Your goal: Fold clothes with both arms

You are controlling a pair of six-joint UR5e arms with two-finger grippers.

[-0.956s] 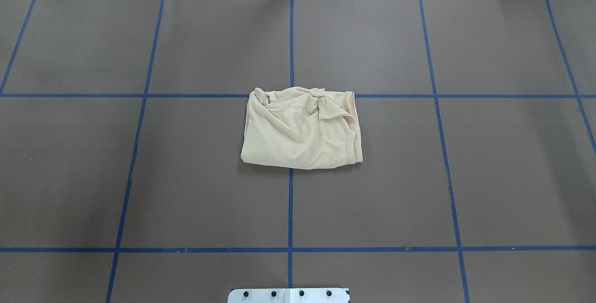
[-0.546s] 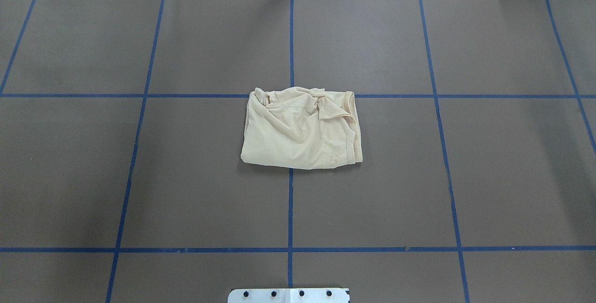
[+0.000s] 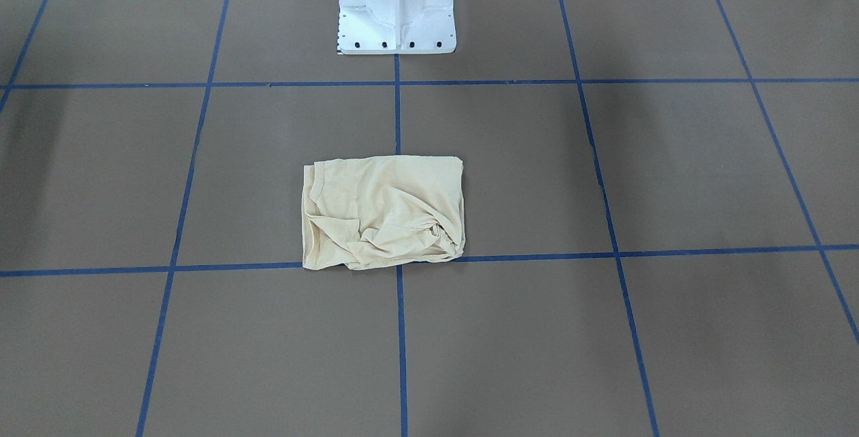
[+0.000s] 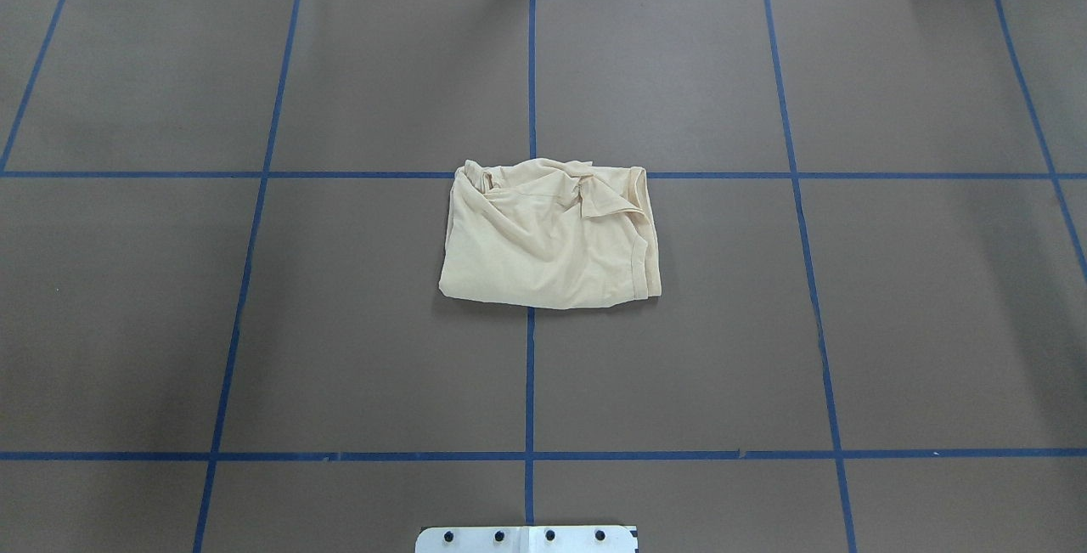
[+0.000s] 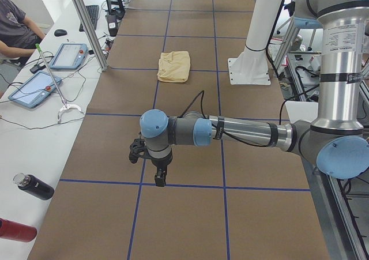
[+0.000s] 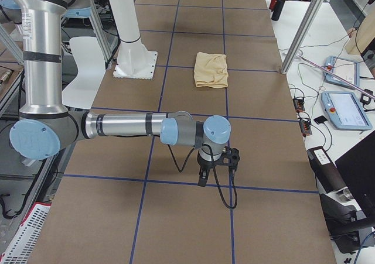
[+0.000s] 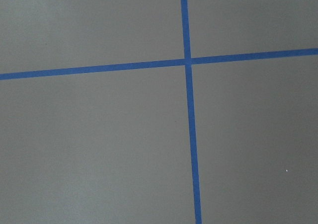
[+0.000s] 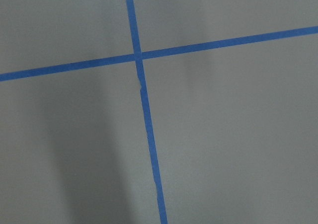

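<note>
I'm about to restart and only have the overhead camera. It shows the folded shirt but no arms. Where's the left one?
Observer: The left arm is stretched out high over the table at its left end, far from the shirt. The left gripper points down.
Operator: And the right one?
Observer: The right arm has the same pose at the opposite end. The right gripper points down by a blue tape line.
Operator: Holding anything?
Observer: No cloth hangs from either. Both wrist cameras show only table and tape. I cannot tell whether the grippers are open or shut.
</note>
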